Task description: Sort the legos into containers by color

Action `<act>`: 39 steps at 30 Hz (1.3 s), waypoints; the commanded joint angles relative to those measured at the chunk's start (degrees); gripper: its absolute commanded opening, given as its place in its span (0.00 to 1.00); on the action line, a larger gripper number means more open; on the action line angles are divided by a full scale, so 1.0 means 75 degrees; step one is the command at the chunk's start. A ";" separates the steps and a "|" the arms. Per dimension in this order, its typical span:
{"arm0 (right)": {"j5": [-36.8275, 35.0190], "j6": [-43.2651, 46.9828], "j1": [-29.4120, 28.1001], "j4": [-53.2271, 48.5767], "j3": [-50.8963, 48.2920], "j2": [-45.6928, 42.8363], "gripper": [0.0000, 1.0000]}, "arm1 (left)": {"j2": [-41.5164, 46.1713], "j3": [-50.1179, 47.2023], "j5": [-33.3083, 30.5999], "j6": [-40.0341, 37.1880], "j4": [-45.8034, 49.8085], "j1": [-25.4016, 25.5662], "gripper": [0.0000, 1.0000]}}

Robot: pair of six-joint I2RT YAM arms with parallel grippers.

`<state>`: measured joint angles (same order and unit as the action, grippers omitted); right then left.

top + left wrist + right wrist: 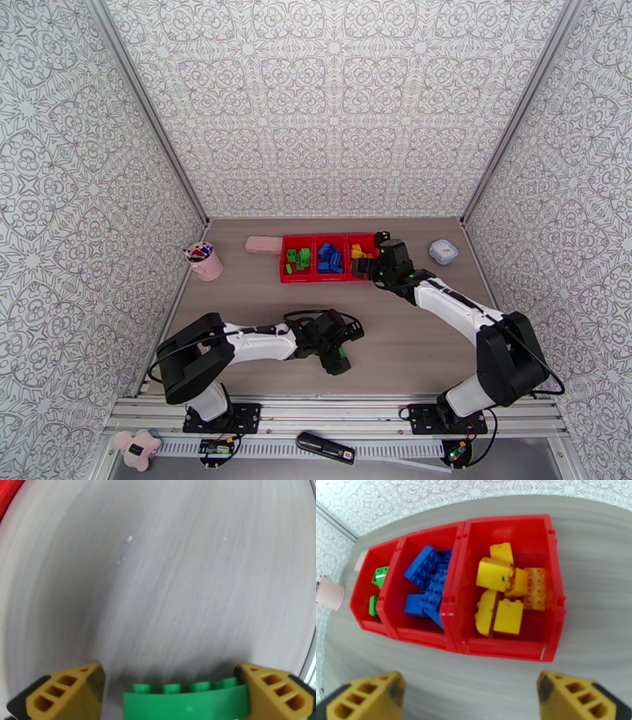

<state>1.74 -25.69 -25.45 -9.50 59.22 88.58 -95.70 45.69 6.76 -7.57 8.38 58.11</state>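
Observation:
Three joined red containers [328, 274] stand at the table's far middle. The left bin holds green legos [298, 258], the middle bin blue legos [428, 584], the right bin yellow legos [499, 592]. A long green brick [185, 703] lies between my left gripper's [168, 669] fingers, touching the right finger [272, 691] with a gap to the left one; the jaws stand wide. That left gripper [338, 361] is low over the near middle of the table. My right gripper [471, 677] is open and empty, just in front of the yellow bin [553, 598].
A pink cup [205, 262] with pens stands far left. A pink flat block [263, 244] lies left of the containers and a small white round box [443, 251] to their right. Patterned walls close three sides. Bare table lies between the arms.

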 commanded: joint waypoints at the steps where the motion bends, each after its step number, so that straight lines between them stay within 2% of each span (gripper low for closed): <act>1: -0.0027 -0.0090 -0.0052 -0.0191 -0.0127 -0.0092 0.92 | -0.0063 0.0066 0.0330 0.0078 0.0113 -0.0066 0.76; 4: -0.0043 -0.0113 -0.0063 -0.0199 -0.0138 -0.0091 0.91 | -0.0060 0.0060 0.0321 0.0145 0.0159 -0.0082 0.64; 6: -0.0017 -0.0143 -0.0062 -0.0191 -0.0148 -0.0080 0.92 | -0.0057 0.0046 0.0321 0.0168 0.0149 -0.0075 0.51; 8: 0.0025 -0.0169 -0.0075 -0.0198 -0.0141 -0.0055 0.92 | -0.0060 0.0060 0.0285 0.0211 0.0139 -0.0068 0.46; 17: 0.0238 -0.0045 -0.0128 -0.0463 -0.0055 -0.0235 0.92 | 0.0262 -0.0167 -0.0065 0.0315 -0.0008 0.0015 0.47; 25: 0.0286 -0.0002 -0.0239 -0.0563 -0.0395 -0.0922 0.92 | 0.1436 -0.0646 -0.0719 0.0617 -0.0549 -0.0211 0.47; 31: 0.0164 -0.0110 -0.0416 -0.0511 -0.0676 -0.1552 0.92 | 0.2633 -0.0990 -0.1269 0.0861 -0.0915 -0.0723 0.47; 39: -0.0196 0.0056 -0.1183 -0.0465 -0.0771 -0.1850 0.93 | 0.3917 -0.1148 -0.1492 0.1627 -0.1114 -0.1881 0.46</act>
<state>2.02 -26.04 -32.60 -12.49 54.41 75.59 -68.51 37.95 -2.74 0.95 2.17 46.39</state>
